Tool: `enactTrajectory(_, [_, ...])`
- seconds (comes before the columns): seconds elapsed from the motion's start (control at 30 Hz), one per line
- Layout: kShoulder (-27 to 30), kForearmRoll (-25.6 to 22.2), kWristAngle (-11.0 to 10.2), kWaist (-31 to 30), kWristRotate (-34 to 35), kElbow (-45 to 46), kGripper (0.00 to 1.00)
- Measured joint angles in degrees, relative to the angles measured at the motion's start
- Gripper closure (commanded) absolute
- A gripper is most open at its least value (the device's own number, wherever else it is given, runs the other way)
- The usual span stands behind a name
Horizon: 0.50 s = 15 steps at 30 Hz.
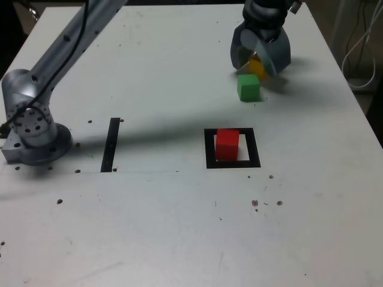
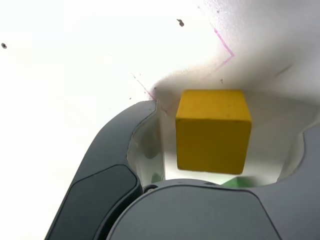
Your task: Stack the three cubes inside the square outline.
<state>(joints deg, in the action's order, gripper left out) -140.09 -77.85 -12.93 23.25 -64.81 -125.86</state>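
Claw point(image 1: 259, 57), upper right of the ext. view, sits low over the white worktop point(image 1: 179, 227) with its jaws spread either side of the yellow cube point(image 1: 257, 66); wrist view shows the yellow block point(image 2: 213, 131) centred between the two dark jaws w/ clear gaps on both sides, so nothing is gripped yet. Just below it in the ext. view, close to the claw's lower edge, stands the green cube point(image 1: 248, 87); a sliver of green also peeks at the lower edge of the wrist view, right behind the yellow. Further down, centre-right of frame, the red cube point(image 1: 227, 144) sits inside the square outline point(image 1: 209, 149), toward its left side, approx. square to it. A narrow black strip point(image 1: 111, 144) lies at left-centre, and the arm's base point(image 1: 33, 128) sits at far left. Judged stage: first block placed, yellow being approached for pickup, two still to stack. Risks from here: green is so near the claw that a jaw closing or lifting could nudge it away or tip it; a squeeze that is off-centre may twist the yellow block, giving a skewed hold and a crooked landing on red; and since red sits off-centre in the frame, a careless drop could shove it onto the black border.
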Motion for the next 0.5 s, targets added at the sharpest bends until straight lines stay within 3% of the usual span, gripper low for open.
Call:
enactTrajectory(0.13, [-0.3, 0.5, 0.0, 0.0, 0.5, 0.1, 0.24])
enactTrajectory(0.33, [-0.4, 1.8, -0.1, 0.0, 0.9, 0.1, 0.45])
enactTrajectory(0.5, [-0.3, 2.1, -0.5, 0.0, 1.1, -0.8, 0.52])
